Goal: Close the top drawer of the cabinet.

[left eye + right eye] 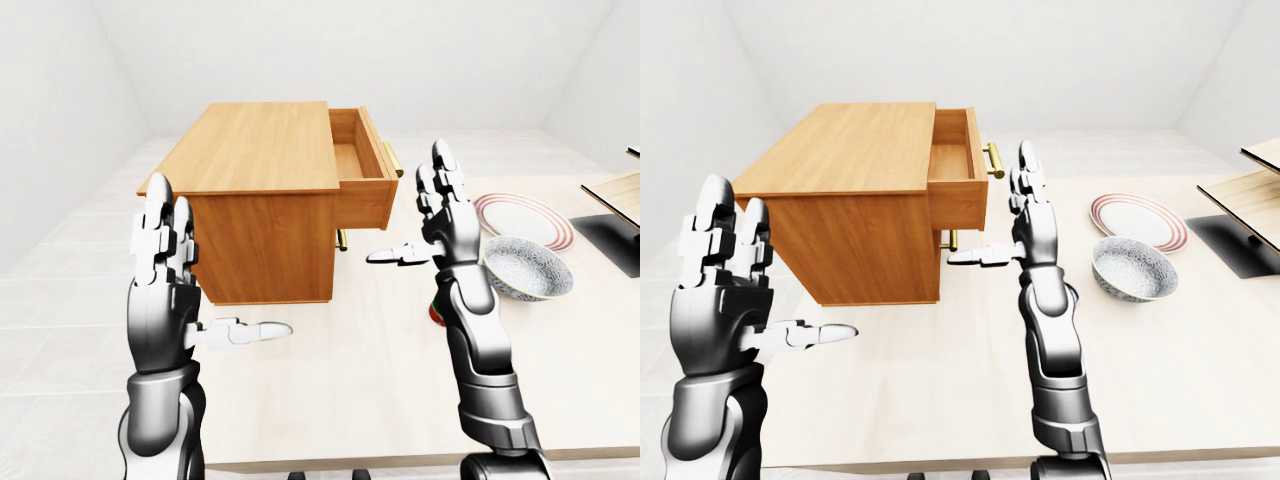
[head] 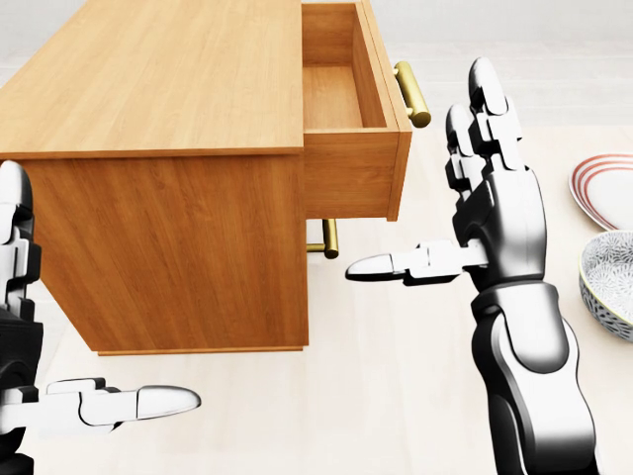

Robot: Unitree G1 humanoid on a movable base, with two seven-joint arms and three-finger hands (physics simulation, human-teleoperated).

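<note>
The pale wooden tabletop (image 1: 360, 400) spreads under everything I see, and on its left half stands the light-brown wooden cabinet (image 2: 158, 89), the biggest thing on it. Its top drawer (image 2: 351, 148) is pulled out toward the right of the head view, open and showing a bare wooden inside, with a brass bar handle (image 2: 412, 94) across its face; a second brass handle (image 2: 329, 238) shows just below, on the lower drawer front that sits flush with the cabinet. My right hand (image 2: 490, 213) is raised to the right of the open drawer, near its face but apart from it, fingers straight up and spread, thumb (image 2: 396, 265) pointing left toward the cabinet under the drawer; it holds nothing. My left hand (image 1: 165, 290) stands at the lower left of the left-eye view, beside the cabinet's near side without touching it, likewise released with fingers upright and thumb stretched to the right, empty. To the right of my right arm lies a white round plate with red rings on its rim (image 1: 523, 218), and just below it a grey speckled bowl (image 1: 527, 268). At the far right edge of the left-eye view a dark flat stand base (image 1: 612, 240) lies under a slanted wooden board (image 1: 615, 190).
</note>
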